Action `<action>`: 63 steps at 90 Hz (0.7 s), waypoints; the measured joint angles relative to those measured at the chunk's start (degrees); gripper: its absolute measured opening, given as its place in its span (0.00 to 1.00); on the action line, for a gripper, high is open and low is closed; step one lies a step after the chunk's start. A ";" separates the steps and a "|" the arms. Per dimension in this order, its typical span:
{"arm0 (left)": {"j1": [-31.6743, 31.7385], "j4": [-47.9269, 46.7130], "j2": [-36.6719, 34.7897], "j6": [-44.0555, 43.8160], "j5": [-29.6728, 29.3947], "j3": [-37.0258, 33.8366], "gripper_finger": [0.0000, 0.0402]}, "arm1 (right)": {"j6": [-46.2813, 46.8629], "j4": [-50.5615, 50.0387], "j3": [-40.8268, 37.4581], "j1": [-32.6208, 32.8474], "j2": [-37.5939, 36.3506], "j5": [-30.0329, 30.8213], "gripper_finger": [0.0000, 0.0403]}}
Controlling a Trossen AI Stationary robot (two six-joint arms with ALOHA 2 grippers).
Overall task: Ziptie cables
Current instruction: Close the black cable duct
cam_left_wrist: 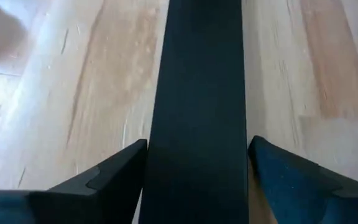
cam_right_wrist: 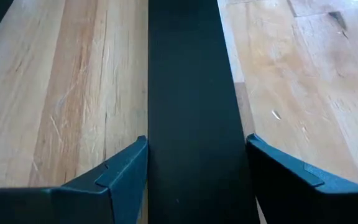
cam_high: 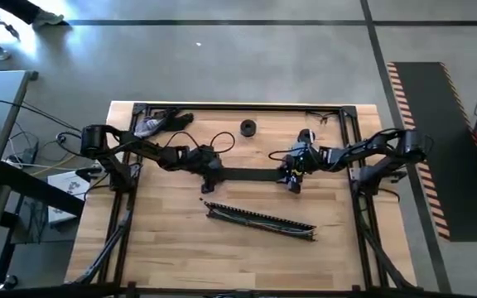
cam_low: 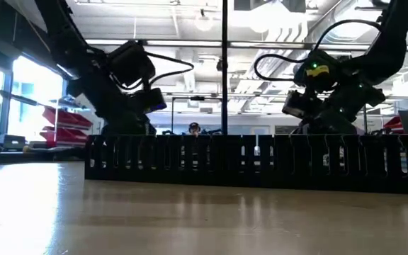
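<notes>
A long flat black bar spans the middle of the table between my two grippers. My left gripper is shut on its left end and my right gripper on its right end. In each wrist view the bar runs away from the camera between the two fingers. A black slotted channel lies slantwise on the table, nearer the near edge; in the low view this channel hides both grippers' fingertips. My arms' cables show plainly in the high and low views. My left gripper pinches the bar's two long edges between its fingers, near the bar's left end. The fingers lie along the bar. Whether the bar is clear of the table, I cannot tell. My right gripper pinches the bar's two long edges between its fingers, near the bar's right end. The fingers lie along the bar, pointing toward the table's left. Whether this end rests on the table does not show.
A small black roll sits toward the far edge. A pale and dark heap lies at the far left corner. A black frame runs around the table's edges. Bare wood lies near the front edge.
</notes>
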 joint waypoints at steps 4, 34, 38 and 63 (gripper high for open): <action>-0.01 -0.08 -0.01 -0.84 0.01 -0.58 0.67 | -0.02 -0.01 0.00 0.00 0.00 -0.02 0.59; -1.92 1.97 -0.24 -3.26 -0.93 -2.36 0.51 | -4.71 -1.65 0.09 0.15 -0.40 0.58 0.59; -1.95 1.97 -0.24 -3.39 -1.06 -2.36 0.51 | -5.96 -2.05 0.13 0.15 -0.40 0.55 0.59; -2.62 2.08 -0.20 -3.83 -1.66 -2.36 0.51 | -7.71 -3.04 0.26 0.19 -0.53 1.74 0.59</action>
